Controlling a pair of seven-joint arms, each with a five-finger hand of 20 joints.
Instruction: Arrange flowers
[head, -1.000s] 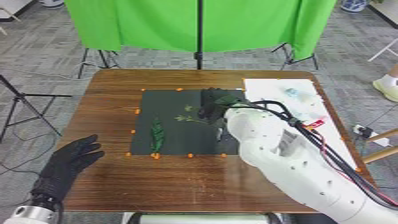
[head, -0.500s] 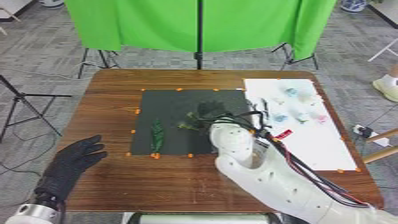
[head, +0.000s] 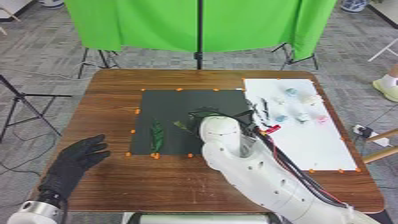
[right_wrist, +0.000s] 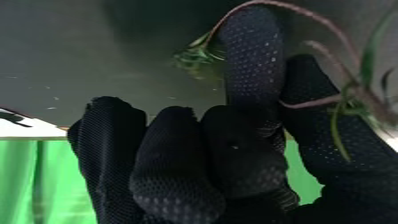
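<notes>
While the right hand (head: 209, 114) is over the right half of the dark mat (head: 173, 102), it's got a leafy sprig (right_wrist: 360, 92) caught between its thumb and the finger next to it, which sit close together. Going by the wrist view, the reddish stem arcs past that finger's tip, with a green tuft hanging at the end, and the other fingers are bunched side by side. From the head view you can see some of the sprig's green poking out beside the hand, on the side facing the big green leaf (head: 157, 135). That leaf lies lengthwise on the left part of the mat, well apart from the hand. The left hand (head: 78, 156) is over the left side of the brown counter (head: 115, 180), thumb and fingers relaxed and a bit apart, nothing in them. Over on the white sheet (head: 327, 152), to the right of the mat, there's a loose bunch of small flowers, including a couple of blue ones (head: 291, 92) and a pink one (head: 322, 119). Orange bits of tape (head: 190, 155) mark the mat's edges.
</notes>
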